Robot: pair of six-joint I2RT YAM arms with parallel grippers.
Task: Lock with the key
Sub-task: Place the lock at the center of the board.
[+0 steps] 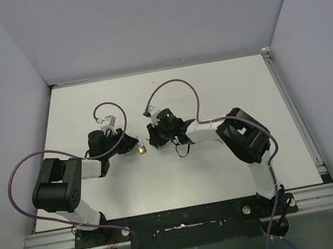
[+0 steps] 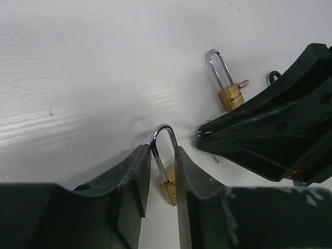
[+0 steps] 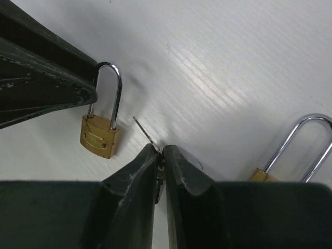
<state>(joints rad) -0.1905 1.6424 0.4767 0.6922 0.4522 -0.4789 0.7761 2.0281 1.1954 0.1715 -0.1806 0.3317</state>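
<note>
- Closest to the lens, the left pincer (image 2: pixel 163 149) shows two matte black, wedge-shaped fingers (image 2: pixel 129 176) with scuffed, grainy faces.
- Between those fingers sits a padlock (image 2: pixel 169 191). It is a small brass block under a long, polished steel shackle bent into a narrow arch.
- The left fingers lie close against the shackle's two legs. Whether they squeeze it or only flank it cannot be told.
- The right pincer (image 3: pixel 161 149) has its fingers pressed almost together, pinching a thin, flat, silvery key (image 3: pixel 144 129). The key's tip pokes out past the fingertips and slants toward that padlock, apart from it.
- That padlock is up off the bench (image 1: pixel 212 91), a white board with a fine ribbed grain. It is near the bench's middle, between the two pincers.
- A second padlock (image 2: pixel 231 96) has the same brass body and tall chrome shackle. It lies flat just beside the right pincer's angular black housing.
</note>
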